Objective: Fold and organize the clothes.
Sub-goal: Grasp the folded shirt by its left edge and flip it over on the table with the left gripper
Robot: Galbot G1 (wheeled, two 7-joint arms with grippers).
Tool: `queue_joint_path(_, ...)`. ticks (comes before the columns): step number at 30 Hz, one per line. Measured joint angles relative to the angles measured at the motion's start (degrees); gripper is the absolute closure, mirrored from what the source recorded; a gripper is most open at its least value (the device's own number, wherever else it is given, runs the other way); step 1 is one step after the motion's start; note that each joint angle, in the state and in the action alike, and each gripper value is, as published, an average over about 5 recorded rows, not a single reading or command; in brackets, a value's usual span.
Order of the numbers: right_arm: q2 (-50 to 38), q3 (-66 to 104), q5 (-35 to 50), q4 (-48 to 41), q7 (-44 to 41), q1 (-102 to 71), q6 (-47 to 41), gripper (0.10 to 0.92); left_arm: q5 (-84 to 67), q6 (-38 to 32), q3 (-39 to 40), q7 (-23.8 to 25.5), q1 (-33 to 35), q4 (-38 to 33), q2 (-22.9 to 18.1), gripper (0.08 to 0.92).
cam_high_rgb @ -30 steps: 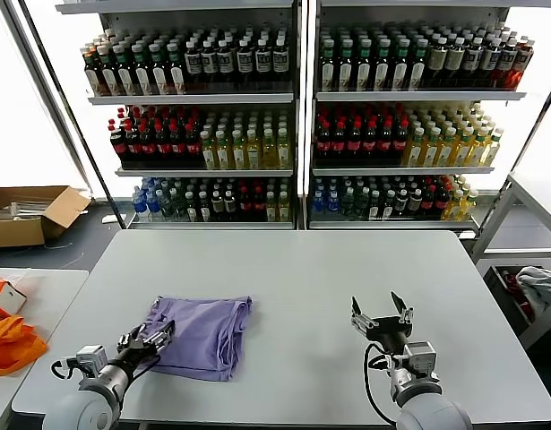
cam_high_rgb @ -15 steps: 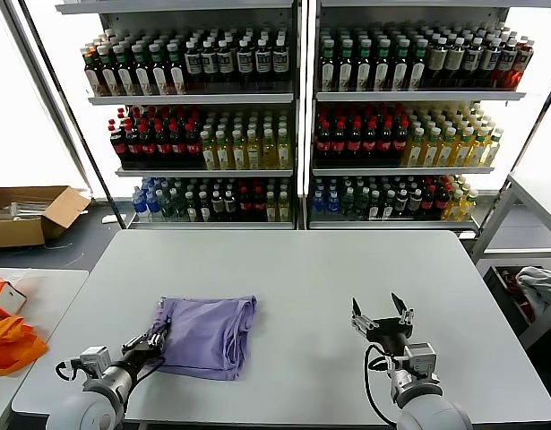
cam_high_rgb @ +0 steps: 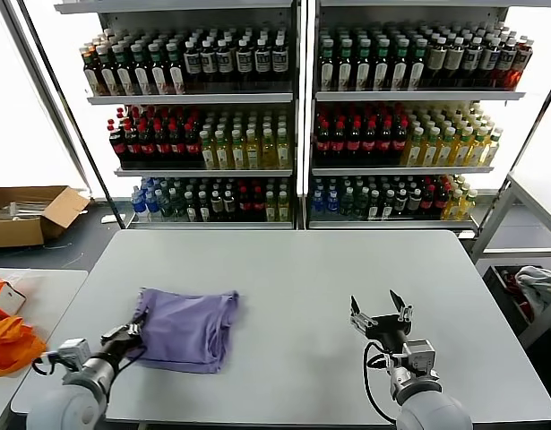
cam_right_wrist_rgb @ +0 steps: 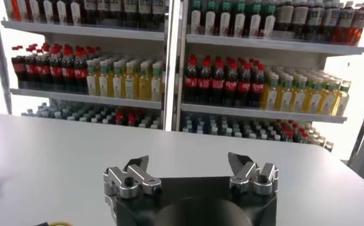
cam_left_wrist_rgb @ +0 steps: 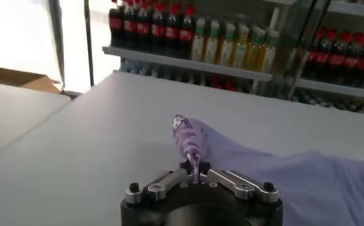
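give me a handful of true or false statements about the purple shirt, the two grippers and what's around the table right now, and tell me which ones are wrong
1. The left gripper is shut on an edge of the lavender T-shirt. True.
2. The right gripper holds the other side of the T-shirt. False: its fingers are open and empty, well apart from the shirt.
3. The T-shirt lies folded on the grey table. True.
4. The shelves behind the table hold folded clothes. False: they hold rows of bottles.
5. An orange bag sits on the robot's left. True.
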Motion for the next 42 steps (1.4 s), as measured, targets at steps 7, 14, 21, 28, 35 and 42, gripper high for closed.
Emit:
queue_joint_path(7, 0.0, -1.2, 0.1, -0.9, -0.1, 1.3, 0.1, 0.203, 0.0, -1.0, -8.8, 0.1, 1.3, 0.9, 6.0, 0.902)
queue_joint_path(14, 0.2, -1.9, 0.1, -1.6, -0.1, 1.8, 0.1, 0.203, 1.3, -1.2, -12.9, 0.6, 2.3, -0.8, 10.5, 0.902)
queue_joint_path(21, 0.4, -0.9, -0.4, -1.7, -0.1, 0.9, 0.0, 0.203, 5.3, -1.6, -8.5, 0.2, 1.3, -5.6, 9.9, 0.902)
queue_joint_path(28, 1.5, 0.1, -1.6, -0.9, -0.1, -0.9, -0.2, 0.203, 8.9, -0.6, 4.0, -0.9, -0.2, -11.7, 5.1, 0.902)
queue_joint_path(35, 2.8, 1.4, -3.0, -0.2, -0.3, -3.2, 0.0, 0.203, 12.7, 0.9, 18.9, -1.8, -2.0, -13.1, -1.8, 0.902)
queue_joint_path(42, 3.9, 1.7, -3.7, -0.7, -0.4, -3.7, 0.1, 0.203, 14.3, 2.4, 26.9, -3.1, -6.0, -8.7, -6.1, 0.902)
